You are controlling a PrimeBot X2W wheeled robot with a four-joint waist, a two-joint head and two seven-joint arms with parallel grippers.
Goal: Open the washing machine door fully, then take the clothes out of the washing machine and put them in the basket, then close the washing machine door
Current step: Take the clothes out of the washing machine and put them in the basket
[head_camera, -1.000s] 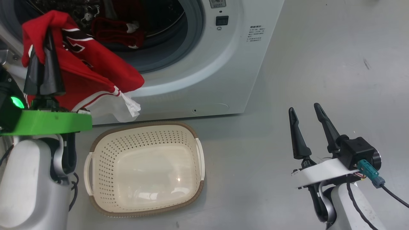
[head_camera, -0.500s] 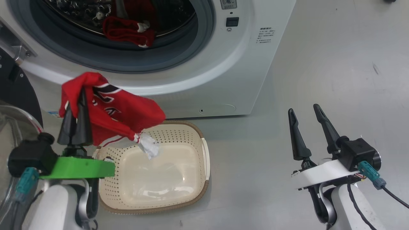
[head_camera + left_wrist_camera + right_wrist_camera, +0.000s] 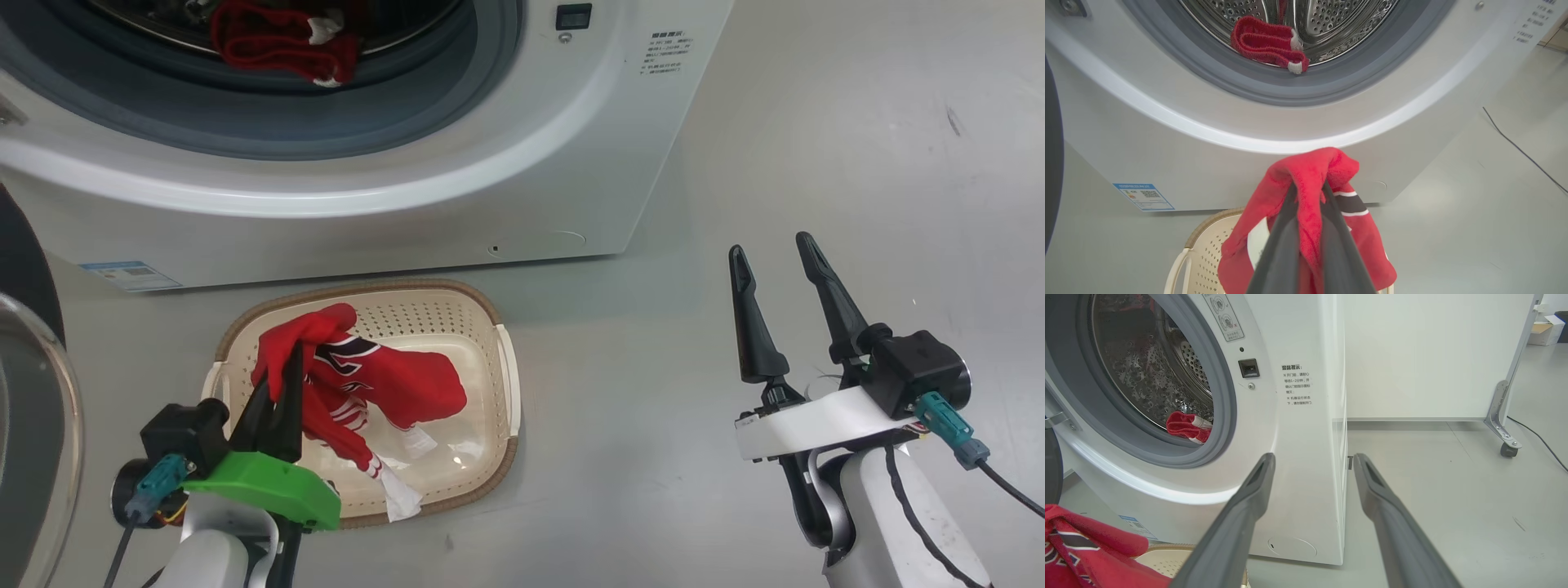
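The left end effector (image 3: 284, 367) is clenched on a fold of the clothes (image 3: 392, 384), and the red cloth is draped over both dark fingers. The rest of the garment still hangs above the basket (image 3: 457, 327), and a white piece of it reaches over the near rim. The right end effector (image 3: 768, 245) hangs released with its fingers spread, well apart from the basket, and holds nothing.

In my judgement the step in hand is to let the garment go. It would be good to open the fingers over the middle of the basket and then lift straight up, because soft cloth can cling to a finger and come out again. The white end over the rim may also pull the garment over the edge.

The garment is soft and bright red, with white stripes and a dark band. The basket is cream plastic, a rounded rectangle with perforated walls and a brown woven-look rim. It stands on the smooth grey floor just in front of the washing machine (image 3: 490, 163), which is glossy white with a grey rubber gasket. A smaller red piece (image 3: 277, 45) lies in the steel drum. The washing machine door (image 3: 41, 408) is open at the left, with its clear bulging glass.
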